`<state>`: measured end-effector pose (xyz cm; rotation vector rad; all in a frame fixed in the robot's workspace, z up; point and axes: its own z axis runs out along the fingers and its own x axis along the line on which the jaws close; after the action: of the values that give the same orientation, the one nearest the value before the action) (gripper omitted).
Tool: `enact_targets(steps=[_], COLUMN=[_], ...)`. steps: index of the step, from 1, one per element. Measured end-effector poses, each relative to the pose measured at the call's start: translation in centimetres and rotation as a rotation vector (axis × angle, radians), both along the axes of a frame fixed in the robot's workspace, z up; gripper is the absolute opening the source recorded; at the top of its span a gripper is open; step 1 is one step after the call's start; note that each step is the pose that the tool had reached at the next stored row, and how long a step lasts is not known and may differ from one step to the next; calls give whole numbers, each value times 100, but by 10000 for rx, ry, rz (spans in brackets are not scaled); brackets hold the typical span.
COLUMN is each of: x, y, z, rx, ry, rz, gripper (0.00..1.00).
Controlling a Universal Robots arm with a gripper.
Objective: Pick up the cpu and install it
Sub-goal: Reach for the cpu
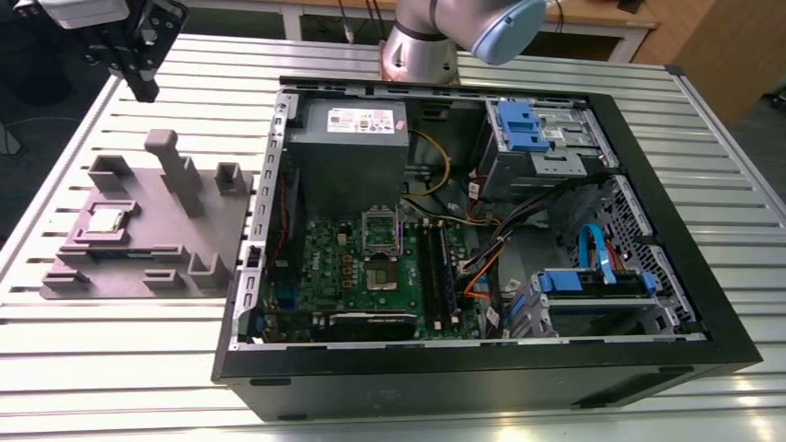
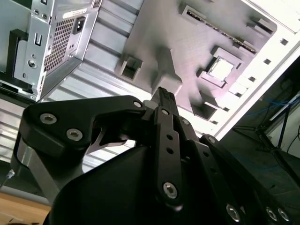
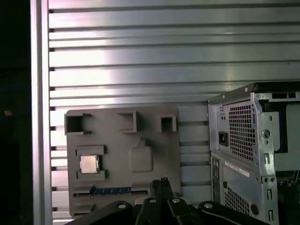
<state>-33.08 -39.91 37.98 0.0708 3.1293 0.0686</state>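
Note:
The cpu is a small silver square lying flat in a recess of the grey holder block, on the slatted table at the exterior view's left of the open computer case. Both wrist views show the cpu in that recess. My gripper hangs high above the table's far corner, beyond the block and well clear of the chip. Its black fingers are pressed together with nothing between them, and the gripper looks shut in the second wrist view too. The motherboard socket lies open inside the case.
The open case fills the table's middle, with a grey power supply, memory sticks, cables and blue drive cages. One tall post rises from the holder block. The arm's base stands behind the case.

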Motion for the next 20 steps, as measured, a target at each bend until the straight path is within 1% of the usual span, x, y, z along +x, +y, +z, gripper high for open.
enact_targets(steps=[2,3,10,14,15,16,17,18,19,20], x=[-13,-50,-365,-542,-568,-583,-592,-600,-608,-616], y=[-1,-1,0,0,0,0,0,0,-1,0], z=[-32,-44,-98,-118,-118,-119,-120,-123,-130,-142], rx=[10,10,12,12,12,13,14,14,15,14], ry=[4,6,3,10,37,94,185,262,318,347], rz=[193,219,228,231,232,234,238,242,256,292], gripper=[10,10,10,10,10,10,10,10,10,10])
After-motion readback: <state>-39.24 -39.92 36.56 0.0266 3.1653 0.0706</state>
